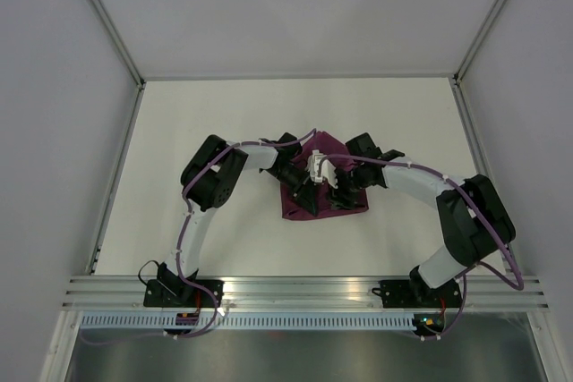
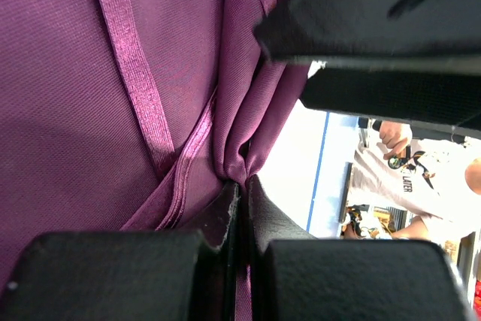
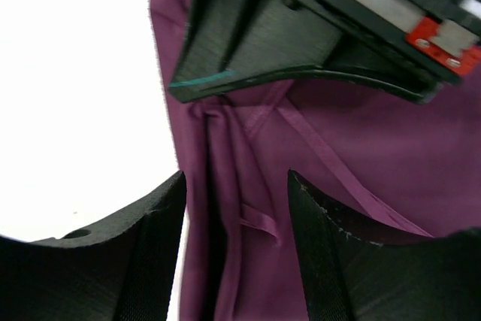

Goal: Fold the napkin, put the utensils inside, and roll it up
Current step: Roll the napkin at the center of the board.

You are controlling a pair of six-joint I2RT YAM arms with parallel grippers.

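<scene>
The plum-purple napkin (image 1: 333,204) lies bunched in the middle of the white table, both arms meeting over it. My left gripper (image 1: 303,192) is shut on a gathered fold of the napkin (image 2: 150,110); cloth runs between its fingertips (image 2: 225,212). My right gripper (image 1: 337,192) is open, its two fingers (image 3: 161,204) straddling a folded edge of the napkin (image 3: 301,208) with hem bands showing. The left gripper's body (image 3: 301,28) hangs just beyond it. The utensils are hidden or out of view.
The white table (image 1: 197,131) is walled by grey panels with metal frame rails at left, right and back. An aluminium rail (image 1: 295,288) carries both arm bases at the near edge. Purple cables run along both arms.
</scene>
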